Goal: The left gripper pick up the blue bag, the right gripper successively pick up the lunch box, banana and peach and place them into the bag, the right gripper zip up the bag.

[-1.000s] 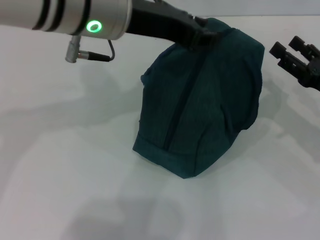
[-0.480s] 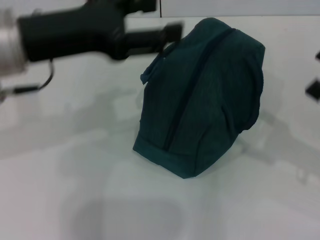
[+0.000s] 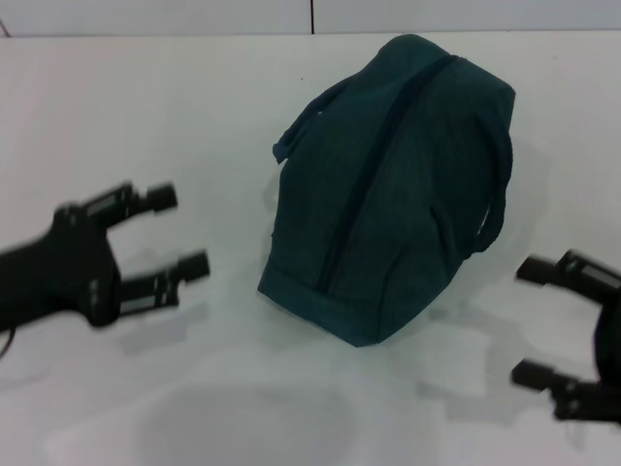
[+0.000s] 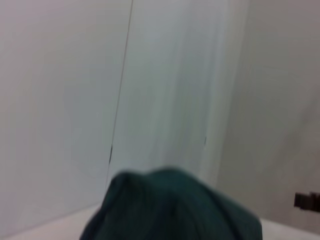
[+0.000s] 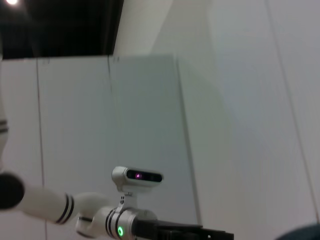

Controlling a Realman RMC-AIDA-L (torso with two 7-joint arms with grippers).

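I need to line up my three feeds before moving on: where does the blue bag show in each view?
Head view: the blue bag stands on the white table, mid-frame, between the open left gripper and the open right gripper.
Left wrist view: its rounded top fills the lower middle edge.
Right wrist view: only a dark sliver in the bottom corner, possibly the bag; cannot tell.
Shared landmark: the bag's dark teal fabric.

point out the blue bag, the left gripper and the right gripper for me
blue bag (image 3: 388, 194), head view, on the front fabric panel beside the dark zipper line
left gripper (image 3: 180, 230), head view, in the gap midway between its two fingertips
right gripper (image 3: 527, 320), head view, in the gap midway between its two fingertips
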